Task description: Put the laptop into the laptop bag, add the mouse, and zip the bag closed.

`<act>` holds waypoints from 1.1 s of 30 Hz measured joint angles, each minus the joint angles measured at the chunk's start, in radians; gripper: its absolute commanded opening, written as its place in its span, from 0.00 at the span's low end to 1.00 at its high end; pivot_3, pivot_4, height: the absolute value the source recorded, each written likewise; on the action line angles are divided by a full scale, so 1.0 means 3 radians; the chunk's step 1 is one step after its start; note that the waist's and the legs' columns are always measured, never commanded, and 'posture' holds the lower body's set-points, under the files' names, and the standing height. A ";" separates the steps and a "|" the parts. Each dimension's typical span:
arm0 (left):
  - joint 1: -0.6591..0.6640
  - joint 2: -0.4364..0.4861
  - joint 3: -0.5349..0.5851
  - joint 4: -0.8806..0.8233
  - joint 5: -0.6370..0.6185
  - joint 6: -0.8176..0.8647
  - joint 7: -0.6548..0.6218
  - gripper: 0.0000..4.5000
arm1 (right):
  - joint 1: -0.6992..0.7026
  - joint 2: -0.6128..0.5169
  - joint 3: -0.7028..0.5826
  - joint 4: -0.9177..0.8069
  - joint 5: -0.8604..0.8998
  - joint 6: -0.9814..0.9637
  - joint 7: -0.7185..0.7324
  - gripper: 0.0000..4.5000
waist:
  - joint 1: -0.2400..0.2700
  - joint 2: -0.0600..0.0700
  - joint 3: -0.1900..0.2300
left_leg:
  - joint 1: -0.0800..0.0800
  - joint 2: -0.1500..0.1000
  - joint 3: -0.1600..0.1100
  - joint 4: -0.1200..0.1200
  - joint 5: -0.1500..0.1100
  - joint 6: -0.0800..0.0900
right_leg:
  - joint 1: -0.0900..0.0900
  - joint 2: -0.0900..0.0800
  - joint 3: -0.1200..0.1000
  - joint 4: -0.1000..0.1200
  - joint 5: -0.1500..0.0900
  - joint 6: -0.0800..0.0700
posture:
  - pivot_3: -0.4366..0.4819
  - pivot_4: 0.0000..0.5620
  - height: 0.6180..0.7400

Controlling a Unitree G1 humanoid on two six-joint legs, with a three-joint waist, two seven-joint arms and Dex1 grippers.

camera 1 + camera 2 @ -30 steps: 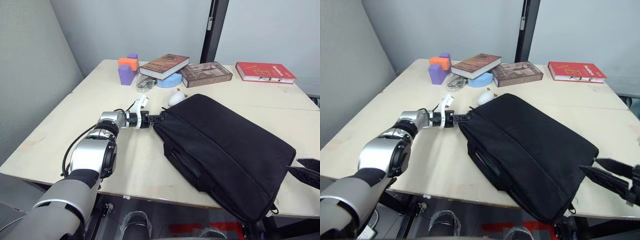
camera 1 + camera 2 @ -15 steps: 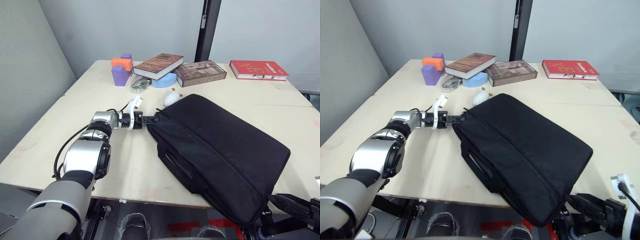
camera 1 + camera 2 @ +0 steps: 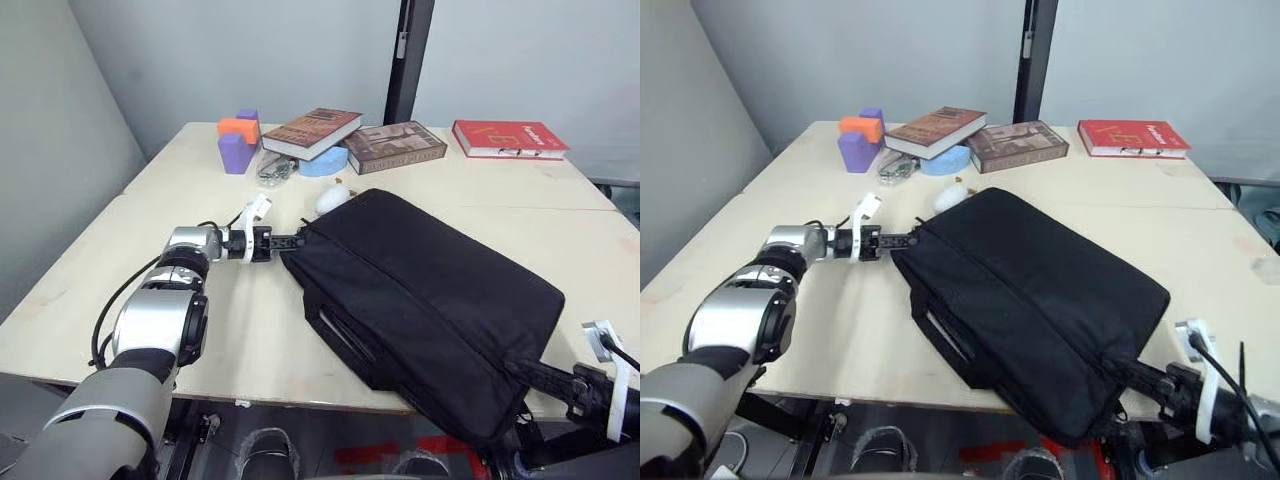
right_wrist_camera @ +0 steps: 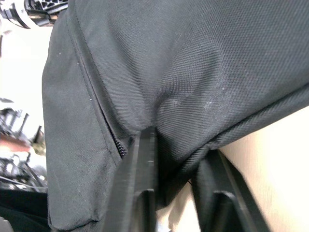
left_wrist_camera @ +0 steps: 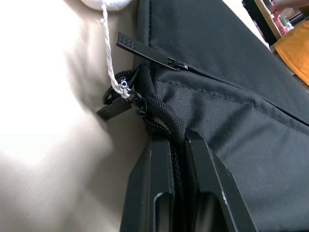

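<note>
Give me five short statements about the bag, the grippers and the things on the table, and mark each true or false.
1. The left gripper is shut on the bag at its zipper corner. True.
2. The right gripper hangs free of the bag. False: it pinches the bag's near corner.
3. The red book lies on the bag. False: it lies at the table's far right edge.
4. The purple block carries an orange block. True.
5. The bag hangs open with its inside showing. False: it lies flat, inside hidden.
</note>
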 measured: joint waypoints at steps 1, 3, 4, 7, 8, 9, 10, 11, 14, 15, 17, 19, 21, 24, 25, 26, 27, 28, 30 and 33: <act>0.0058 0.0059 0.0004 -0.0079 -0.0026 0.0045 -0.0004 0.00 | -0.0133 -0.0018 0.0063 -0.0034 -0.0016 0.0028 -0.0102 0.16 | -0.0016 0.0001 0.0001 | 0.0000 0.0000 0.0000 0.0000 0.0000 0.0000 | -0.0001 0.0000 0.0000 0.0002 0.0000 0.0000 | 0.48 0.27 0.87; 0.0152 0.0161 0.0023 -0.0222 -0.0052 0.0141 -0.0009 0.00 | -0.0342 -0.0025 0.0157 -0.0124 -0.0055 0.0068 -0.0280 0.16 | -0.0026 0.0002 0.0001 | -0.0003 0.0001 -0.0001 0.0000 0.0001 -0.0002 | -0.0006 0.0001 -0.0001 0.0005 0.0000 0.0000 | 0.48 0.27 0.87; 0.0230 0.0219 0.0031 -0.0353 -0.0078 0.0215 -0.0013 0.00 | -0.0461 -0.0030 0.0231 -0.0151 -0.0078 0.0091 -0.0376 0.16 | -0.0029 0.0002 0.0001 | -0.0004 0.0001 0.0000 -0.0001 0.0001 -0.0002 | -0.0007 0.0002 0.0000 0.0004 0.0000 0.0000 | 0.48 0.27 0.87; 0.0537 0.0392 0.0072 -0.0857 -0.0199 0.0533 -0.0013 0.00 | -0.0892 -0.0007 0.0483 -0.0222 -0.0225 0.0139 -0.0716 0.16 | -0.0048 0.0003 0.0002 | -0.0013 0.0002 0.0003 -0.0003 0.0002 -0.0004 | -0.0017 0.0003 0.0001 0.0002 0.0000 0.0000 | 0.48 0.27 0.87; 0.0636 0.0427 0.0107 -0.1031 -0.0229 0.0642 -0.0006 0.00 | -0.1034 0.0030 0.0548 -0.0215 -0.0277 0.0175 -0.0837 0.16 | -0.0053 0.0003 0.0002 | -0.0013 0.0002 0.0004 -0.0004 0.0002 -0.0004 | -0.0018 0.0003 0.0001 0.0003 0.0000 0.0000 | 0.48 0.27 0.87; 0.0760 0.0469 0.0135 -0.1256 -0.0287 0.0779 0.0017 0.00 | -0.1204 0.0062 0.0634 -0.0202 -0.0361 0.0203 -0.0980 0.16 | -0.0050 0.0004 0.0003 | -0.0015 0.0002 0.0004 -0.0004 0.0002 -0.0005 | -0.0020 0.0003 0.0001 0.0003 0.0000 0.0000 | 0.48 0.27 0.87; 0.0868 0.0498 0.0176 -0.1436 -0.0331 0.0894 0.0044 0.00 | -0.1341 0.0083 0.0711 -0.0181 -0.0424 0.0227 -0.1077 0.16 | -0.0049 0.0004 0.0003 | -0.0015 0.0002 0.0004 -0.0005 0.0002 -0.0005 | -0.0021 0.0003 0.0001 0.0004 0.0000 0.0000 | 0.48 0.27 0.87; 0.1007 0.0519 0.0242 -0.1676 -0.0375 0.1036 0.0100 0.00 | -0.1547 0.0108 0.0816 -0.0107 -0.0500 0.0276 -0.1188 0.16 | -0.0052 0.0004 0.0003 | -0.0014 0.0003 0.0005 -0.0005 0.0001 -0.0006 | -0.0020 0.0003 0.0002 0.0004 0.0000 -0.0001 | 0.48 0.27 0.87; 0.1268 0.0503 0.0383 -0.2188 -0.0561 0.1390 0.0286 0.00 | -0.2002 0.0133 0.0998 0.0132 -0.0667 0.0459 -0.1387 0.16 | -0.0030 0.0005 0.0004 | -0.0016 0.0003 0.0004 -0.0004 0.0001 -0.0007 | -0.0020 0.0003 0.0001 0.0004 -0.0001 -0.0001 | 0.48 0.27 0.87; 0.1393 0.0494 0.0471 -0.2425 -0.0628 0.1535 0.0372 0.00 | -0.2196 0.0149 0.1082 0.0272 -0.0729 0.0544 -0.1427 0.16 | -0.0035 0.0005 0.0004 | -0.0016 0.0003 0.0005 -0.0003 0.0001 -0.0007 | -0.0020 0.0004 0.0001 0.0004 -0.0001 -0.0002 | 0.48 0.27 0.87; 0.1600 0.0416 0.0605 -0.2905 -0.0791 0.1826 0.0552 0.00 | -0.2584 0.0166 0.1212 0.0636 -0.0881 0.0671 -0.1494 0.16 | -0.0044 0.0005 0.0004 | -0.0020 0.0002 0.0004 -0.0002 0.0001 -0.0007 | -0.0021 0.0003 0.0000 0.0005 0.0000 -0.0002 | 0.48 0.27 0.87; 0.1801 0.0331 0.0765 -0.3324 -0.0947 0.2087 0.0722 0.00 | -0.2902 0.0195 0.1310 0.0963 -0.1013 0.0723 -0.1521 0.16 | -0.0056 0.0005 0.0004 | -0.0024 0.0003 0.0004 0.0000 0.0001 -0.0008 | -0.0026 0.0004 0.0001 0.0006 0.0000 -0.0002 | 0.48 0.27 0.87; 0.1970 0.0213 0.0896 -0.3685 -0.1109 0.2322 0.0888 0.00 | -0.3129 0.0204 0.1373 0.1203 -0.1131 0.0733 -0.1524 0.16 | -0.0059 0.0005 0.0004 | -0.0032 0.0007 0.0003 0.0001 0.0002 -0.0009 | -0.0034 0.0009 0.0000 0.0009 0.0000 -0.0002 | 0.48 0.27 0.87; 0.2093 0.0094 0.1103 -0.3986 -0.1242 0.2535 0.1143 0.00 | -0.3228 0.0199 0.1455 0.1338 -0.1230 0.0718 -0.1418 0.16 | -0.0056 0.0004 0.0004 | -0.0032 0.0014 0.0001 0.0000 0.0002 -0.0011 | -0.0036 0.0015 -0.0002 0.0014 0.0000 -0.0002 | 0.48 0.27 0.87; 0.2142 0.0034 0.1189 -0.4088 -0.1276 0.2583 0.1242 0.00 | -0.3246 0.0186 0.1509 0.1362 -0.1265 0.0686 -0.1362 0.16 | -0.0057 0.0004 0.0004 | -0.0032 0.0014 0.0001 0.0000 0.0002 -0.0011 | -0.0035 0.0016 -0.0002 0.0014 0.0000 -0.0002 | 0.48 0.27 0.87; 0.2187 -0.0009 0.1234 -0.4156 -0.1309 0.2611 0.1315 0.00 | -0.3248 0.0178 0.1536 0.1368 -0.1298 0.0656 -0.1316 0.16 | -0.0059 0.0004 0.0004 | -0.0031 0.0014 0.0001 0.0001 0.0002 -0.0012 | -0.0035 0.0016 -0.0002 0.0014 0.0000 -0.0002 | 0.48 0.27 0.87; 0.2251 -0.0041 0.1266 -0.4243 -0.1344 0.2633 0.1383 0.00 | -0.3252 0.0174 0.1567 0.1383 -0.1324 0.0615 -0.1272 0.16 | -0.0064 0.0004 0.0004 | -0.0030 0.0014 0.0002 0.0001 0.0002 -0.0012 | -0.0035 0.0016 -0.0002 0.0014 0.0000 -0.0002 | 0.48 0.27 0.87; 0.2339 -0.0080 0.1283 -0.4357 -0.1377 0.2652 0.1449 0.00 | -0.3251 0.0173 0.1578 0.1400 -0.1359 0.0581 -0.1217 0.16 | -0.0071 0.0004 0.0004 | -0.0030 0.0015 0.0002 0.0002 0.0001 -0.0012 | -0.0034 0.0016 0.0000 0.0014 0.0000 -0.0002 | 0.48 0.27 0.87; 0.2443 -0.0148 0.1311 -0.4513 -0.1426 0.2671 0.1530 0.00 | -0.3251 0.0154 0.1607 0.1426 -0.1408 0.0535 -0.1142 0.16 | -0.0071 0.0003 0.0004 | -0.0028 0.0015 0.0002 0.0003 0.0001 -0.0012 | -0.0034 0.0016 0.0000 0.0016 0.0000 -0.0002 | 0.48 0.27 0.87; 0.2523 -0.0205 0.1333 -0.4623 -0.1485 0.2636 0.1707 0.09 | -0.3234 0.0112 0.1656 0.1416 -0.1463 0.0503 -0.1018 0.29 | -0.0070 0.0003 0.0003 | -0.0019 0.0016 0.0003 0.0005 0.0001 -0.0012 | -0.0030 0.0016 0.0001 0.0023 0.0000 -0.0002 | 0.48 0.27 0.87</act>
